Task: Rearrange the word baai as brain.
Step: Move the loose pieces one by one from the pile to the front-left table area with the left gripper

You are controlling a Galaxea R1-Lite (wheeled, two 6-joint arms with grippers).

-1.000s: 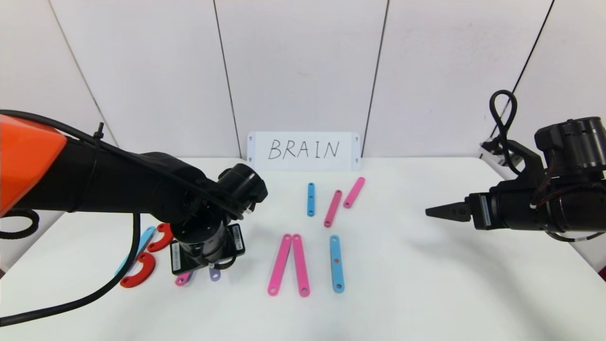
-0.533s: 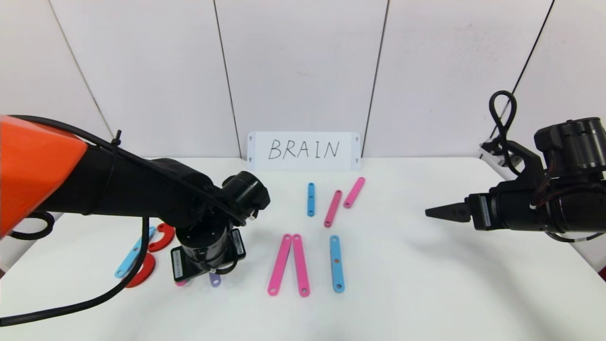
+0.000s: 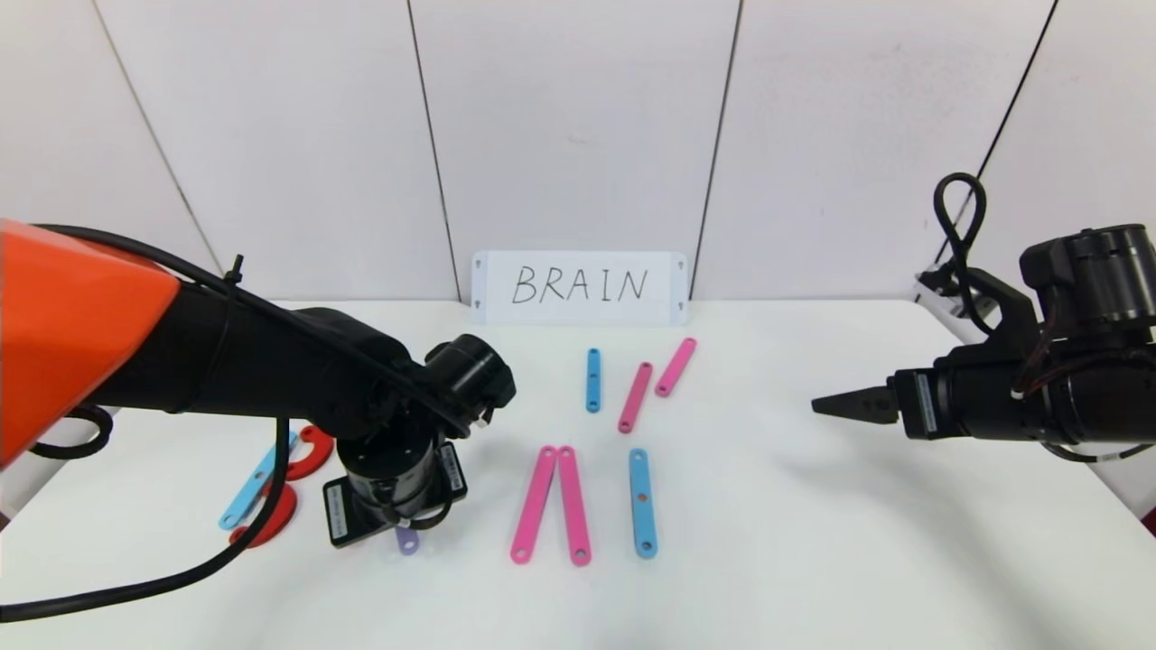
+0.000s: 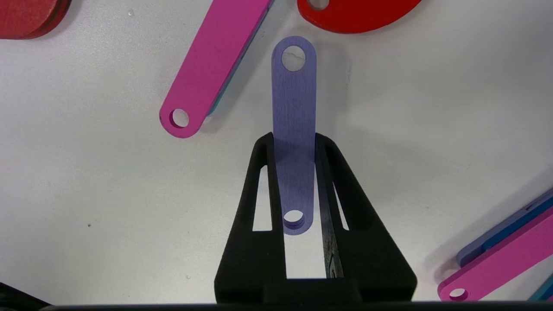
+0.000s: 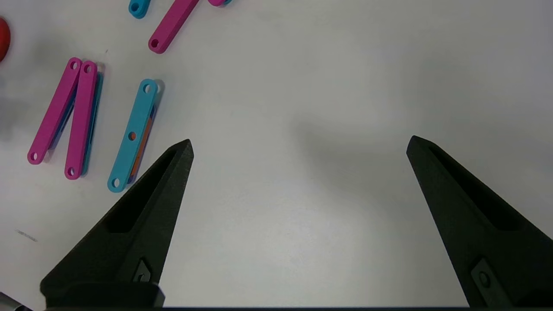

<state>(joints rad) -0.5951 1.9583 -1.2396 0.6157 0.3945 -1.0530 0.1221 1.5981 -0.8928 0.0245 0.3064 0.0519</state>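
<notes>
- Head view: white card (image 3: 579,288) reading BRAIN at the back of the table (image 3: 813,542); left gripper (image 3: 397,510) down in front of the card and off to its left, purple bar (image 3: 407,541) poking out beneath. Right gripper (image 3: 826,403) parked well right of the card.
- Left wrist view: clamped tight on the purple bar (image 4: 293,129), pink bar (image 4: 211,65) just beside.
- Right wrist view: spread wide over bare table, holding nothing; pink pair (image 5: 65,116) and blue bar (image 5: 131,134) off to one side.

Open white table (image 3: 813,542) toward 3 o'clock of the pink bars (image 3: 551,506). Crowded at 9 o'clock: red arcs (image 3: 312,451), left arm (image 3: 271,379).
</notes>
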